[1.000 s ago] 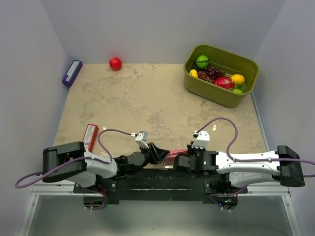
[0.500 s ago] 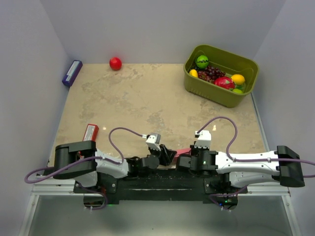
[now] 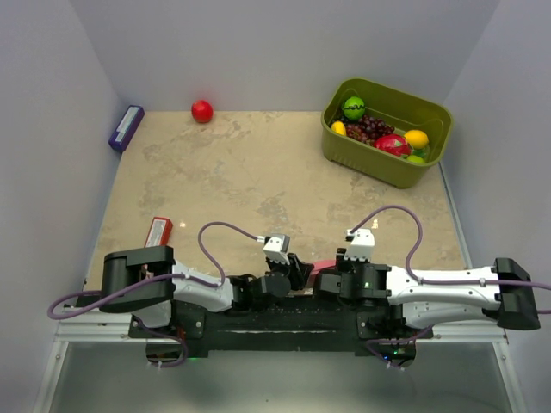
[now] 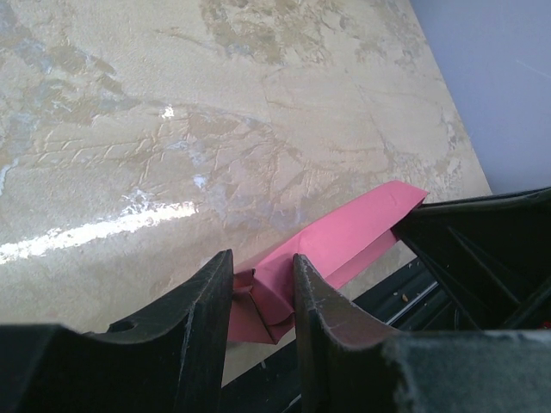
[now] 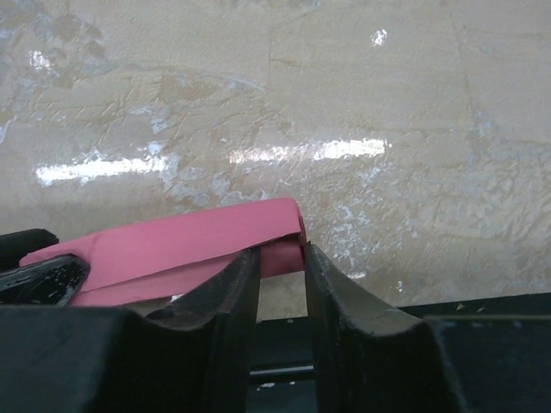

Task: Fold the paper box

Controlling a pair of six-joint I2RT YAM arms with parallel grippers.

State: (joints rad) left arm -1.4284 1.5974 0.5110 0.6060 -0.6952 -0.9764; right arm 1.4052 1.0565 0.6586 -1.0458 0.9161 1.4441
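Box (image 3: 321,266) lies at the near edge of the tabletop (image 3: 258,181), pink and partly folded, with only a small strip showing from above between my two wrists. The left arm (image 3: 198,291) reaches in from the left and the right arm (image 3: 430,288) from the right. Both are laid low along the black base rail (image 3: 275,331), and their tips almost meet over the box.

From the left wrist, the left jaws are closed down to a narrow gap on the crumpled, folded end of the box. The pink card fills that gap and both fingers (image 4: 202,335) press against it. From there the box runs away up and to the right as a long flat flap, ending at a square corner near the other arm's black frame.

From the right wrist, the right jaws stand slightly parted with the box's far corner in the gap between the fingers (image 5: 228,318). I cannot tell whether they pinch it or merely flank it.

Elsewhere on the tabletop, well apart from the box:
- a red packet (image 3: 158,231) near the left edge
- a red ball (image 3: 201,111) at the back
- a purple block (image 3: 126,128) against the left wall
- a green bin (image 3: 379,168) of fruit (image 3: 392,144) at the far right
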